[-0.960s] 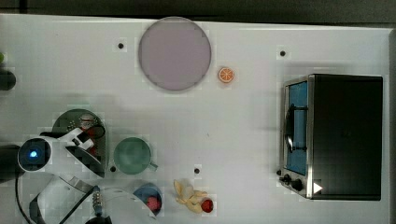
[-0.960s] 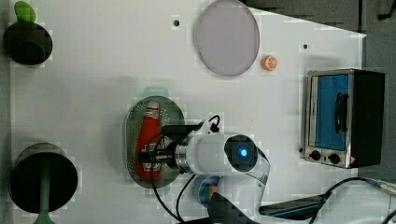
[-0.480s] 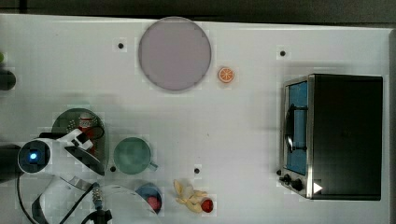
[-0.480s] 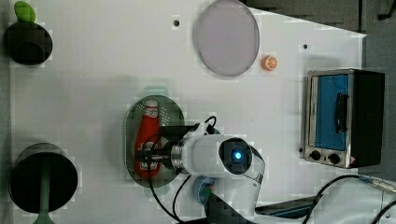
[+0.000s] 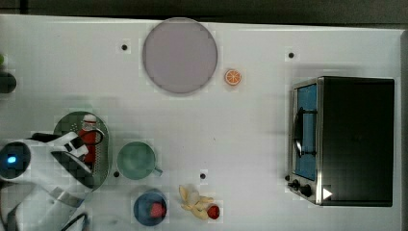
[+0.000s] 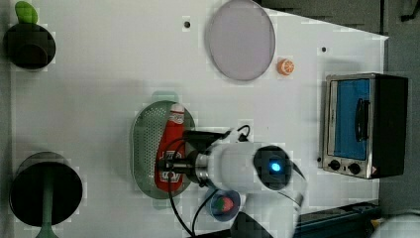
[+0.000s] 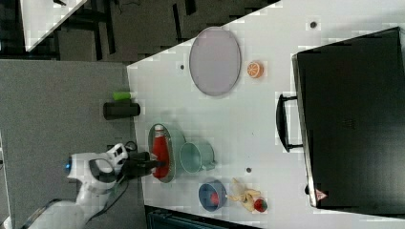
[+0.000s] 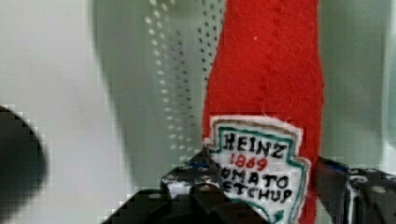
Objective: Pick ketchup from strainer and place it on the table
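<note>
Ketchup (image 6: 171, 144) being lifted out of strainer (image 6: 146, 148), clamped by gripper (image 8: 261, 186)

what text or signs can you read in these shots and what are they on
"HEINZ" – white label of the ketchup bottle, wrist view
"1869" – same label, in red
"TOMATO KETCHUP" – same label, first letters partly hidden
Triangular sign on the toaster oven, lower corner: too small to read

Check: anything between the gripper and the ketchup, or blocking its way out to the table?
No. The gripper is shut on the ketchup, which is being lifted out of the strainer. Bare table borders it; the green mug sits close beside.
</note>
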